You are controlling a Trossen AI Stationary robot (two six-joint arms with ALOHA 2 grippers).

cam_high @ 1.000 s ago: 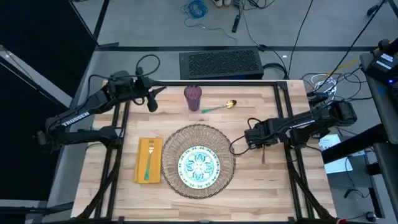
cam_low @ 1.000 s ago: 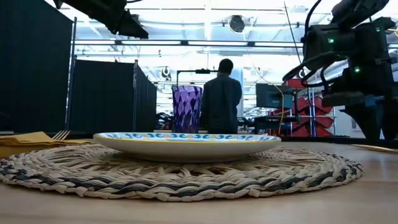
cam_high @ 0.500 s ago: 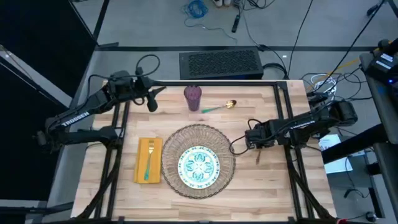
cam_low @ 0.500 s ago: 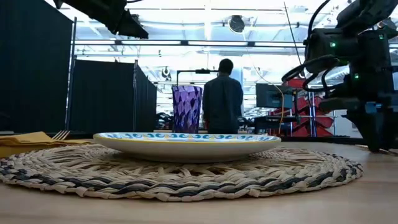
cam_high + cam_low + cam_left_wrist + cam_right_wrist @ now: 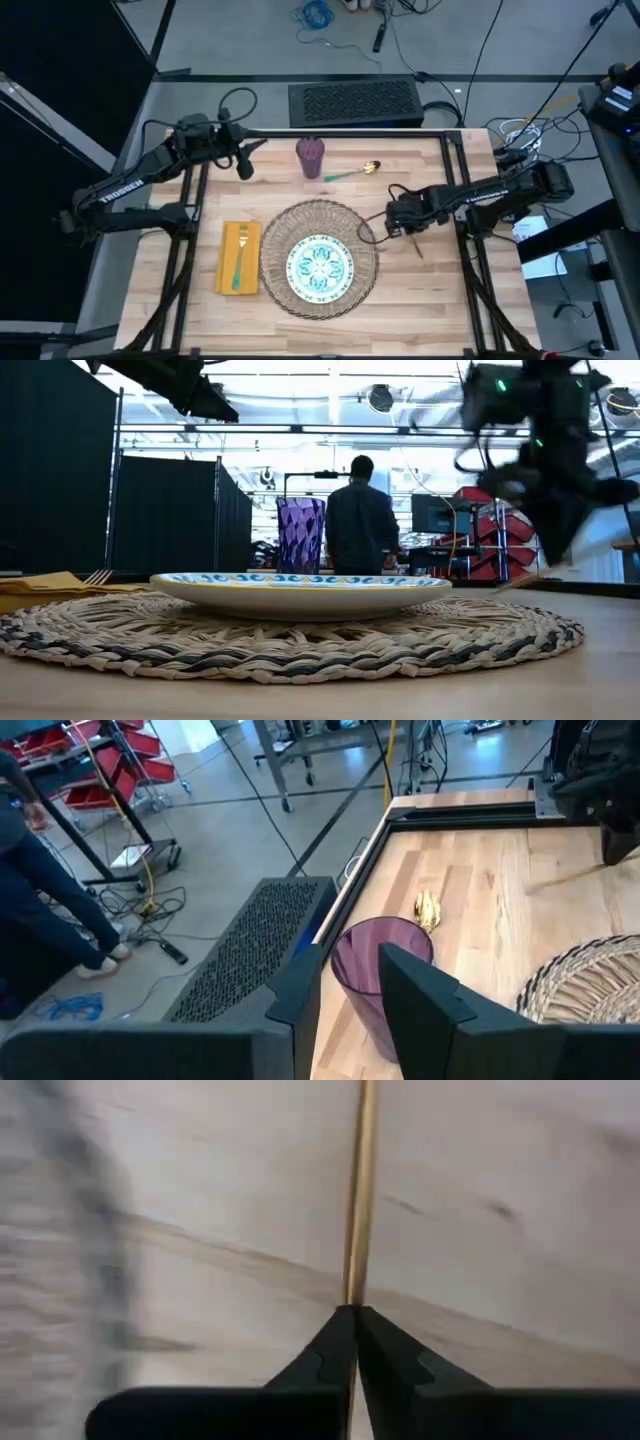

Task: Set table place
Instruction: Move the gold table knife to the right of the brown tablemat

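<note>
Just right of the woven straw placemat [image 5: 319,259], a slim gold knife [image 5: 360,1190] sits pinched between the right gripper [image 5: 394,219]'s closed fingers, its long axis running forward past the tips, slanting toward the wooden table [image 5: 450,300]. The left gripper [image 5: 243,166], fingers narrowly parted, waits near the ribbed purple cup [image 5: 310,157].

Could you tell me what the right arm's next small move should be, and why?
Probably lower the thin gold cutlery piece flat onto the light wooden table just right of the round woven straw placemat: the right gripper holds it in shut jaws, tilted, beside that rim.
</note>
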